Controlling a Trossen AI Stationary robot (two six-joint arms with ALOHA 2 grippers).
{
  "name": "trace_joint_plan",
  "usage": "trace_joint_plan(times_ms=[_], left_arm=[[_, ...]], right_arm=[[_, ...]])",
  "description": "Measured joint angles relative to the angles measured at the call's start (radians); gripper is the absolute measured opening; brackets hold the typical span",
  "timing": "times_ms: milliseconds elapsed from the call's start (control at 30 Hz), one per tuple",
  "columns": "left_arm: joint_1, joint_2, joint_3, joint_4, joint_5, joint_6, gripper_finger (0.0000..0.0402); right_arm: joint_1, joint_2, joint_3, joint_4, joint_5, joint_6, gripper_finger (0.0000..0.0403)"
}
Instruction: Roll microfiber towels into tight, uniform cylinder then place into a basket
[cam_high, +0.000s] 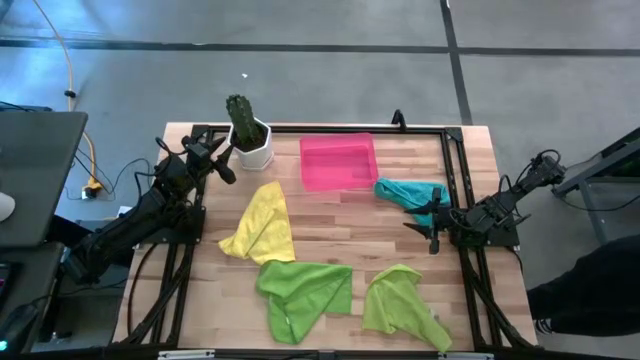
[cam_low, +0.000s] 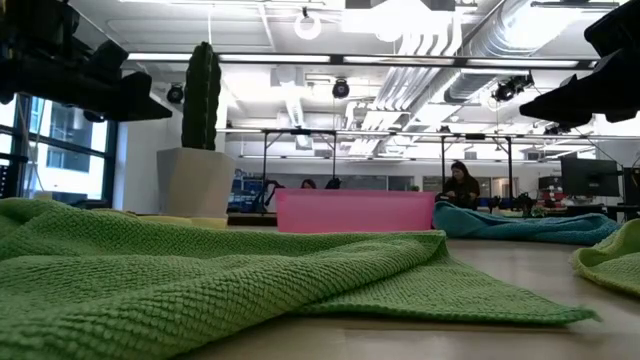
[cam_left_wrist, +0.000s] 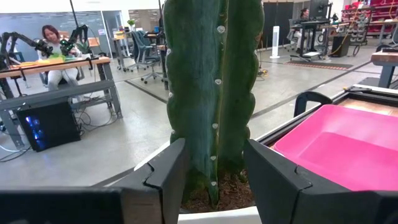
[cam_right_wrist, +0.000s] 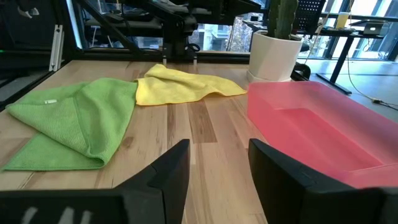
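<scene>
Four microfiber towels lie crumpled on the wooden table: a yellow one, two lime green ones near the front edge, and a teal one right of the pink basket. The basket stands at the far middle with nothing in it. My left gripper hovers open at the table's far left, level, pointing at the cactus. My right gripper hovers open at the right side, just in front of the teal towel, with only bare table between its fingers.
A white pot with a green cactus stands left of the basket, close before my left gripper. A black frame runs round the table's edges. Bare wood lies between the towels. People sit at desks in the room beyond.
</scene>
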Motion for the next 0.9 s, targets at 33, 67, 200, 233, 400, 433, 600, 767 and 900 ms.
trace_joint_plan(times_ms=[33, 67, 200, 233, 400, 433, 600, 767, 900], left_arm=[[0.000, 0.000, 0.000, 0.000, 0.000, 0.000, 0.0149], [0.000, 0.000, 0.000, 0.000, 0.000, 0.000, 0.0149], [0.000, 0.000, 0.000, 0.000, 0.000, 0.000, 0.0149], [0.000, 0.000, 0.000, 0.000, 0.000, 0.000, 0.0149], [0.000, 0.000, 0.000, 0.000, 0.000, 0.000, 0.0149], [0.000, 0.000, 0.000, 0.000, 0.000, 0.000, 0.0149], [0.000, 0.000, 0.000, 0.000, 0.000, 0.000, 0.0149], [0.000, 0.000, 0.000, 0.000, 0.000, 0.000, 0.0149], [0.000, 0.000, 0.000, 0.000, 0.000, 0.000, 0.0149]], right_arm=[[0.000, 0.000, 0.000, 0.000, 0.000, 0.000, 0.0157], [0.000, 0.000, 0.000, 0.000, 0.000, 0.000, 0.0157], [0.000, 0.000, 0.000, 0.000, 0.000, 0.000, 0.0157], [-0.001, 0.000, 0.000, 0.000, 0.000, 0.000, 0.0157], [-0.012, 0.000, 0.000, 0.000, 0.000, 0.000, 0.0157], [-0.020, 0.000, 0.000, 0.000, -0.001, 0.000, 0.0157], [-0.097, 0.000, 0.000, 0.000, -0.001, 0.000, 0.0157], [-0.218, 0.000, 0.000, 0.000, 0.000, 0.000, 0.0157], [-0.326, 0.000, 0.000, 0.000, 0.000, 0.000, 0.0157]])
